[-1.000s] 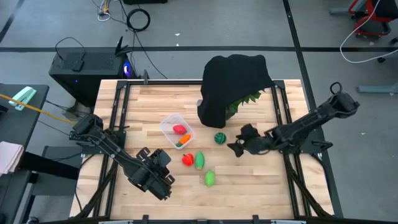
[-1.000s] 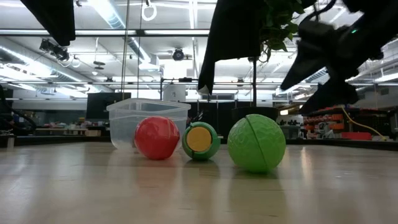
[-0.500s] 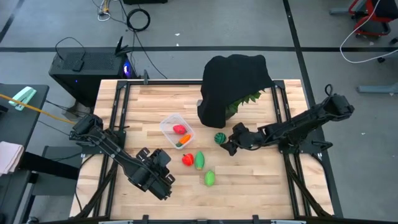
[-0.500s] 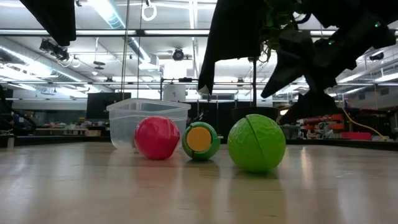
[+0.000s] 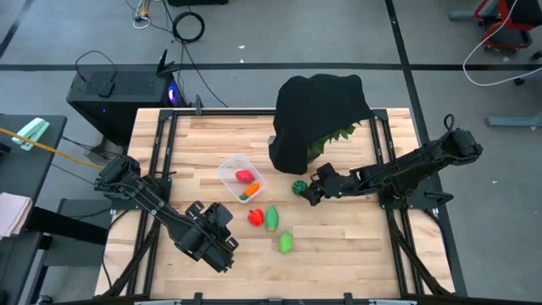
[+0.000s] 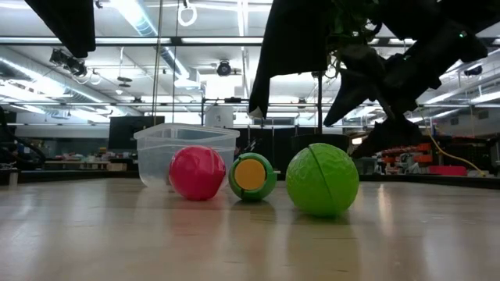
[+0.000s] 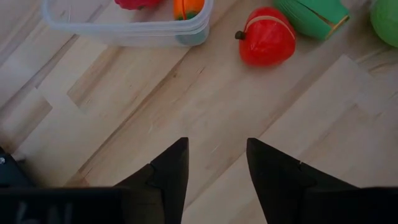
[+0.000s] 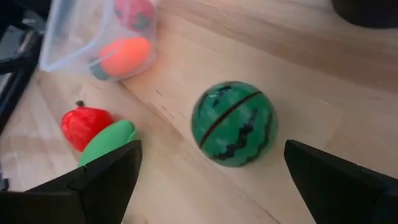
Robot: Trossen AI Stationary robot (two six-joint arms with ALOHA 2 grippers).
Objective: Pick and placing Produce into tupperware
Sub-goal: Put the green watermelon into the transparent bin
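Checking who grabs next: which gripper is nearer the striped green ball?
Right. The right gripper hovers open just beside the striped green ball; the left gripper waits open near the table's front-left.

A big black cloth [image 5: 318, 114] sits at the back of the wooden table [image 5: 356, 254]. Spiky green leaves [image 5: 339, 135] poke out from under it. Behind the table, on the grey floor, is a black box [image 5: 114, 89] with a small blue light. A black cable [image 5: 188, 25] lies coiled on the floor.
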